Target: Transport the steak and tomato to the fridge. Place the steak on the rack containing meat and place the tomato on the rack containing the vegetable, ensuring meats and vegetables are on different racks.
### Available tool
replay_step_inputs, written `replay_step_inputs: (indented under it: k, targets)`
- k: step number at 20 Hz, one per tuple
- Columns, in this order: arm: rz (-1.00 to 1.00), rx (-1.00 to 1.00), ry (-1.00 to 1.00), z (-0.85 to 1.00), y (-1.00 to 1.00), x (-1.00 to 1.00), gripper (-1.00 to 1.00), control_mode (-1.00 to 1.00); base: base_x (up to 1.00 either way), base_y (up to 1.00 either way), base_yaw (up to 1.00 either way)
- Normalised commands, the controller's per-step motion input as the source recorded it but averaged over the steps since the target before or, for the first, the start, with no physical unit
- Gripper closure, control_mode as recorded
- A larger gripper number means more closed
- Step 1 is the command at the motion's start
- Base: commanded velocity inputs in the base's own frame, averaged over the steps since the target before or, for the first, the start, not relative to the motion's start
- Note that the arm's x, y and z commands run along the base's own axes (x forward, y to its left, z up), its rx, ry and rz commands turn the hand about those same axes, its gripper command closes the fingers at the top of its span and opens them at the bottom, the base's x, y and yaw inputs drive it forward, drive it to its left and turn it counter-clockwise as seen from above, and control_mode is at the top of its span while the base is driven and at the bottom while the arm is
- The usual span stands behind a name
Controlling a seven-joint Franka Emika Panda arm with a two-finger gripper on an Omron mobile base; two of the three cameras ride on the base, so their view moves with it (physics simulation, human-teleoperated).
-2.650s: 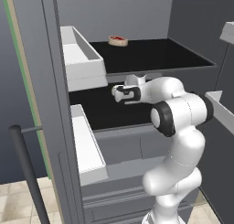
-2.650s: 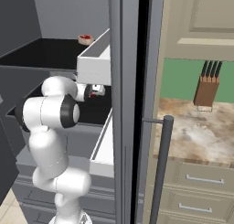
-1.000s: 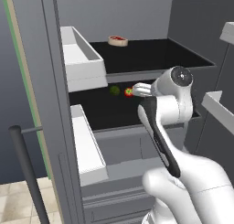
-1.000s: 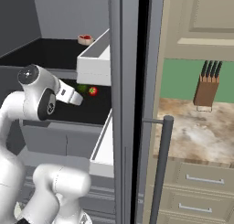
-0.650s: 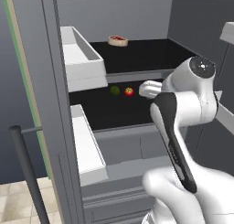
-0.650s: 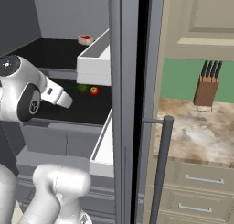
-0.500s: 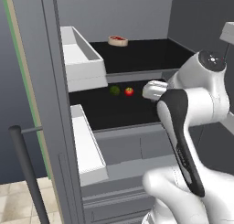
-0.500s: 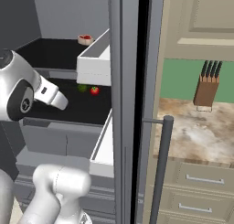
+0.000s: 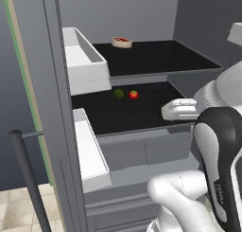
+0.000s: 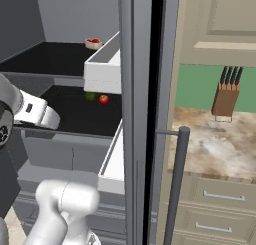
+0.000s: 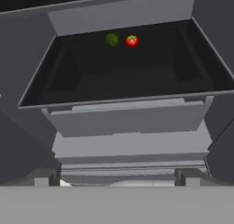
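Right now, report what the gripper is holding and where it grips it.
Nothing is held. The tomato lies free on the lower rack beside the green vegetable, far from the open gripper; the steak sits on the upper rack.

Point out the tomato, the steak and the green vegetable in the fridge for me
tomato (image 9: 133, 94), left base view, its red body
steak (image 9: 122, 41), left base view, its top face
green vegetable (image 9: 118, 93), left base view, its round middle

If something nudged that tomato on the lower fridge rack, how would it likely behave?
The tomato looks round and sits on a flat, smooth dark rack, so it would probably roll. The green vegetable right beside it might stop it on that side. Its glossy skin suggests it could be somewhat slippery.
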Motion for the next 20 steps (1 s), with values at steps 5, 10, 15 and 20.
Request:
replay_step_inputs:
  k: [5, 10, 15, 20]
  targets:
    - [0.2, -0.05, -0.07, 0.19, 0.09, -0.89, -1.0, -1.0, 0.0, 0.0, 0.0]
    - [0.0, 0.0, 0.0, 0.0, 0.0, 0.0, -1.0, 1.0, -1.0, 0.1, 0.13]
    - [0.0, 0.0, 0.0, 0.0, 0.0, 0.0, -1.0, 1.0, -1.0, 0.09, 0.03]
    - [0.0, 0.0, 0.0, 0.0, 0.0, 0.0, -1.0, 1.0, -0.8, -0.85, -0.3]
